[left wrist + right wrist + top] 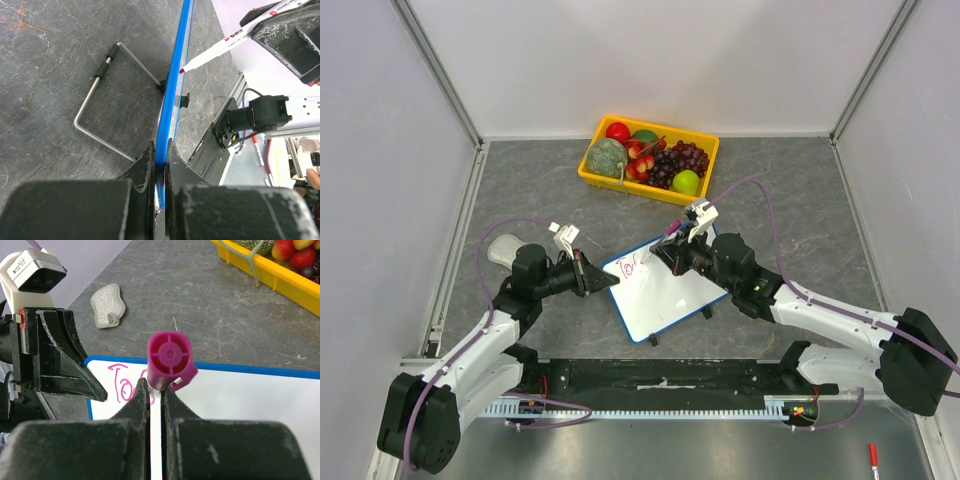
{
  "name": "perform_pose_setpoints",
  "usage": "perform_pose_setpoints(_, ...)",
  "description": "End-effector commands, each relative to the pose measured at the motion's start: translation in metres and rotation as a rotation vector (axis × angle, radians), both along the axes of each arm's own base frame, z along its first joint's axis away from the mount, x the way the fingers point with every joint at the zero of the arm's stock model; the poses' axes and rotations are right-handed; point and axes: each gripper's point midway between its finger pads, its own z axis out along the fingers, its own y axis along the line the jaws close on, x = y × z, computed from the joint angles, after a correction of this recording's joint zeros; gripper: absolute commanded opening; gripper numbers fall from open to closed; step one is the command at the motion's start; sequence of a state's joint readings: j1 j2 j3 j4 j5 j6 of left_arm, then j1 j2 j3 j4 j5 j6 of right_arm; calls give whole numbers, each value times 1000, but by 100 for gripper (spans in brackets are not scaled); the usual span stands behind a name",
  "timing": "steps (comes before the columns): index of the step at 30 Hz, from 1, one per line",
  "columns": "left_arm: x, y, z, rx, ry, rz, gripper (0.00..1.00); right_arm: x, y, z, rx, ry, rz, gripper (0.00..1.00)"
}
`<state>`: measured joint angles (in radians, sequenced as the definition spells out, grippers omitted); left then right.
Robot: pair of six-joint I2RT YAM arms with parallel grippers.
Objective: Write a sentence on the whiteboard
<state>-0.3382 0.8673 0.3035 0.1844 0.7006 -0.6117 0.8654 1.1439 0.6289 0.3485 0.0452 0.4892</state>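
1 whiteboard (665,295) sat centrally on the table (800,200) from above, fruit basket (620,184) well beyond its far edge; left wrist: left gripper (160,155) clamped its blue rim, marker (220,47) tip just beside; right wrist: right gripper (155,390) pinched the marker above the sentence (122,382).

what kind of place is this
Probably a robot lab test cell: two arms bolted to a grey table, plain white walls boxing it in, and props like a whiteboard and a basket of fruit.

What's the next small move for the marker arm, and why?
Probably draw the marker rightward along the whiteboard for the next letter: the pink writing shows little beyond "To", the right gripper grips the marker, and the left gripper clamps the board's rim.
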Motion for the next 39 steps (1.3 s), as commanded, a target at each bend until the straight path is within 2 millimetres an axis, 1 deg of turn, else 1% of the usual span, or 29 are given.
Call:
perform_pose_setpoints(1, -2, 11, -31, 133, 16, 16, 2, -2, -4, -11, -28, 11, 7, 0)
perform_pose_setpoints(8, -2, 11, -32, 135, 19, 17, 2, -7, -13, -22, -40, 26, -6, 0)
perform_pose_setpoints(12, -2, 11, -31, 134, 18, 17, 2, -6, -14, -19, -33, 22, -16, 0)
perform_pose_setpoints(15, -3, 11, -31, 135, 17, 15, 2, -4, -13, -9, -17, 5, -20, 0)
perform_pose_setpoints(22, -3, 11, -32, 137, 19, 16, 2, 5, -11, 33, 34, -61, -47, 0)
perform_pose_setpoints(24, -3, 11, -31, 137, 18, 16, 2, 8, -12, 41, 38, -78, -60, 0)
perform_pose_setpoints(28, -3, 11, -32, 139, 18, 14, 2, 11, -12, 48, 44, -94, -70, 0)
perform_pose_setpoints(31, -3, 11, -33, 140, 21, 14, 2, 14, -11, 46, 33, -90, -74, 0)
perform_pose_setpoints(34, -3, 11, -33, 141, 19, 15, 2, 15, -10, 39, 19, -82, -73, 0)
perform_pose_setpoints(39, -3, 11, -33, 141, 19, 13, 2, 15, -10, 21, -8, -55, -68, 0)
